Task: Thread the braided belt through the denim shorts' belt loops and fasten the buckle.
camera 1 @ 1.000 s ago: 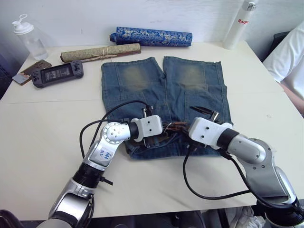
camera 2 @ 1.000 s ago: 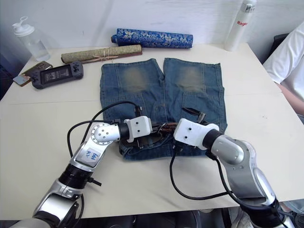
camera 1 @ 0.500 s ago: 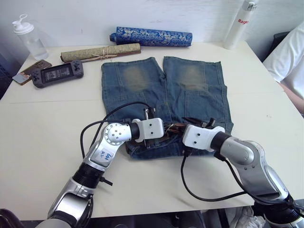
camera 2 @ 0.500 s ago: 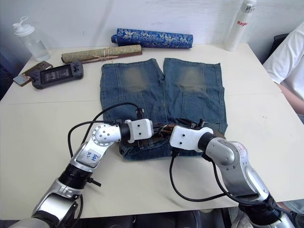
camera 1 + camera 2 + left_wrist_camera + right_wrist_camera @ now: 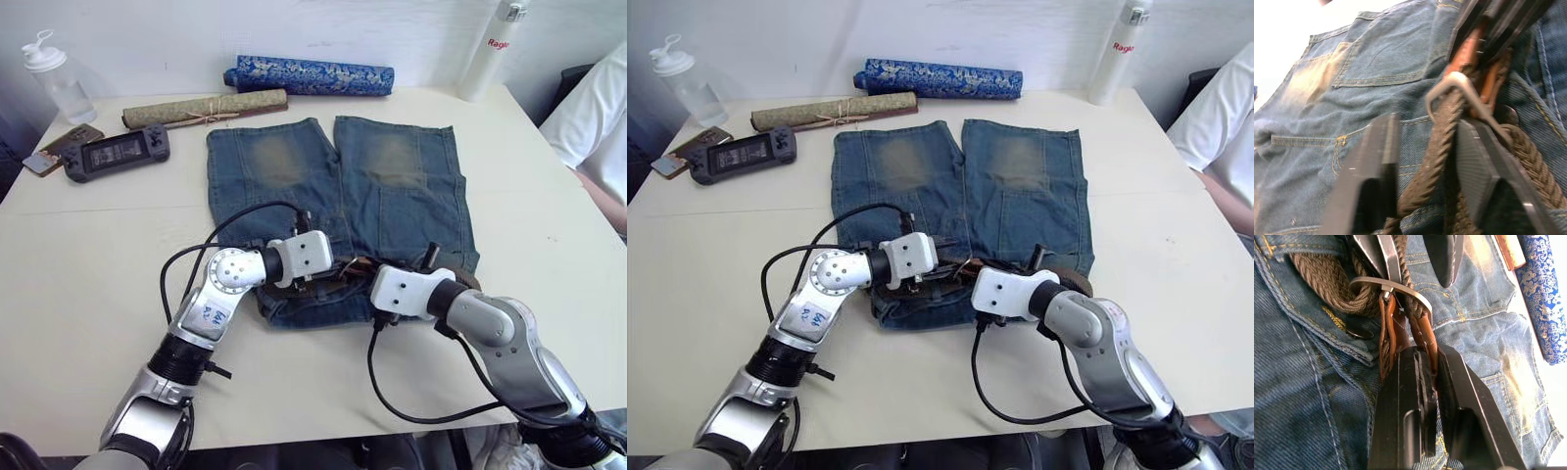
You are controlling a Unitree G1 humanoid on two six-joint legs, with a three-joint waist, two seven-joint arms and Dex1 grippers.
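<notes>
The denim shorts (image 5: 338, 211) are lying flat on the white table (image 5: 88, 255), with the waistband toward the near edge and the two wide legs pointing to the far edge; the blue cloth is looking faded, with pale worn patches on each leg and yellow stitching around the pockets. Along the waistband the braided belt (image 5: 1437, 147) is running, a dark-brown woven strap which is ending in a tan leather part. The buckle (image 5: 1386, 286), a silvery metal frame, is sitting at the middle of the waistband, and the leather part is passing through it. The left gripper (image 5: 1425, 156) is standing over the waistband with its two black fingers apart, and the woven strap is passing between them; whether they are pressing it I cannot tell. The right gripper (image 5: 1422, 367) is just beside it, its fingers closed tightly on the tan leather end of the belt, near to the buckle. Farther away, by the far edge, a tan rolled mat (image 5: 204, 107) tied with string and a blue patterned fabric roll (image 5: 309, 75) are lying. At the far left corner a handheld game console (image 5: 116, 153) and a clear bottle (image 5: 59, 80) are resting, and at the far right corner a white bottle (image 5: 493, 49) is standing upright. A person's white sleeve (image 5: 598, 117) is showing beyond the right edge.
</notes>
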